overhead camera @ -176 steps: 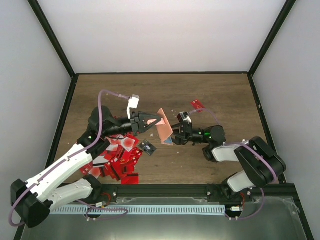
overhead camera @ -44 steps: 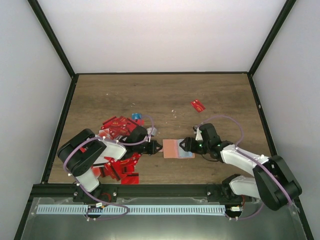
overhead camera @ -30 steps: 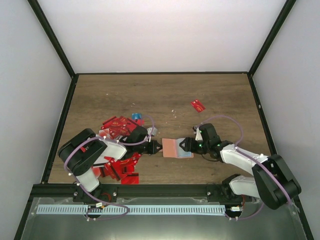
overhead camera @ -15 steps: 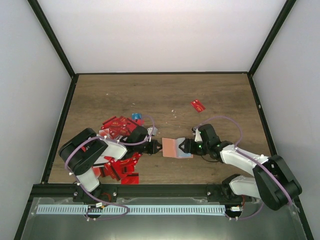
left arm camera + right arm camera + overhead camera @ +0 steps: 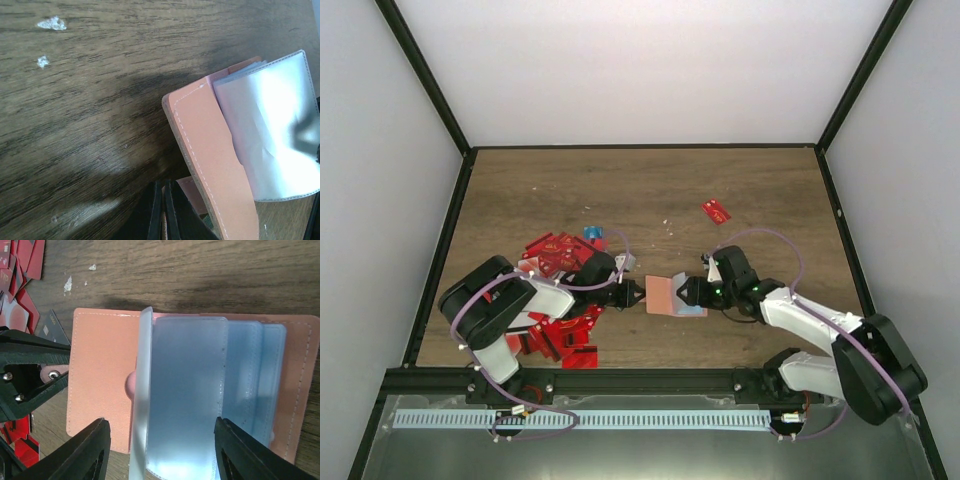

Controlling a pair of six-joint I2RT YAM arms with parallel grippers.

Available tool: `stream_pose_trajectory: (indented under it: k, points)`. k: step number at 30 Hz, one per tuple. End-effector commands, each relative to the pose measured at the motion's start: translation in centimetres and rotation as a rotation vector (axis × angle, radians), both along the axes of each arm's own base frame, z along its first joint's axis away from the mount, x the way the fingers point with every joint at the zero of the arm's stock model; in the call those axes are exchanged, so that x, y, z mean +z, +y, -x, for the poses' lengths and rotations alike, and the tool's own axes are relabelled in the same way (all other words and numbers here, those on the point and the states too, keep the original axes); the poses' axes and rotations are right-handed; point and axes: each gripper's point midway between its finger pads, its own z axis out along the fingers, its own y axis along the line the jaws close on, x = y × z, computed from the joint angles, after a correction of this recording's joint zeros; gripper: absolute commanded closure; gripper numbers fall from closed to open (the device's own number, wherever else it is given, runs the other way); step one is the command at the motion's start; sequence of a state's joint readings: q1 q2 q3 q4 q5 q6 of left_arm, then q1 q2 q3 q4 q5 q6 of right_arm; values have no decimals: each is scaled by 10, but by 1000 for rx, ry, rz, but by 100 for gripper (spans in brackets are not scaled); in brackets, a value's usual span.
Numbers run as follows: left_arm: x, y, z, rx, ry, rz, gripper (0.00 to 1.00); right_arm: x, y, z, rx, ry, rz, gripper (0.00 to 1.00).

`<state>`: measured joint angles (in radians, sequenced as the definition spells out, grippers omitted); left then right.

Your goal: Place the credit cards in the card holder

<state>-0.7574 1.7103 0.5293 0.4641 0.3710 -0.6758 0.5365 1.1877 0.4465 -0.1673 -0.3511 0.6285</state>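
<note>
Card holder [image 5: 665,296] lies open, near centre: left gripper [image 5: 636,295] clamps its left edge steady; right gripper [image 5: 683,292] spread open over its sleeves [image 5: 185,390].

Between the black left end effector [image 5: 632,295] and right end effector [image 5: 685,292], the card holder [image 5: 663,294] is salmon-tan with pale stitching and light blue sleeves. Beside the left one, the credit cards [image 5: 560,255] are red. The bench [image 5: 650,190] is dark woodgrain.

The card holder [image 5: 210,150] runs off the left wrist view's lower edge.
</note>
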Motion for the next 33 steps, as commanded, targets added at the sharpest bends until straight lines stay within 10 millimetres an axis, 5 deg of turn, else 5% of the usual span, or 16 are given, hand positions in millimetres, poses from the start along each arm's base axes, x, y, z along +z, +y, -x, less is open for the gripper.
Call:
stream_pose_trajectory:
  k: [1, 33]
  points:
    - [-23, 10, 8, 0, 40, -75, 96, 16, 4, -6, 1, -33, 3, 42]
    - [-24, 12, 9, 1, 34, -75, 96, 31, 6, -1, 1, -23, 54, 42]
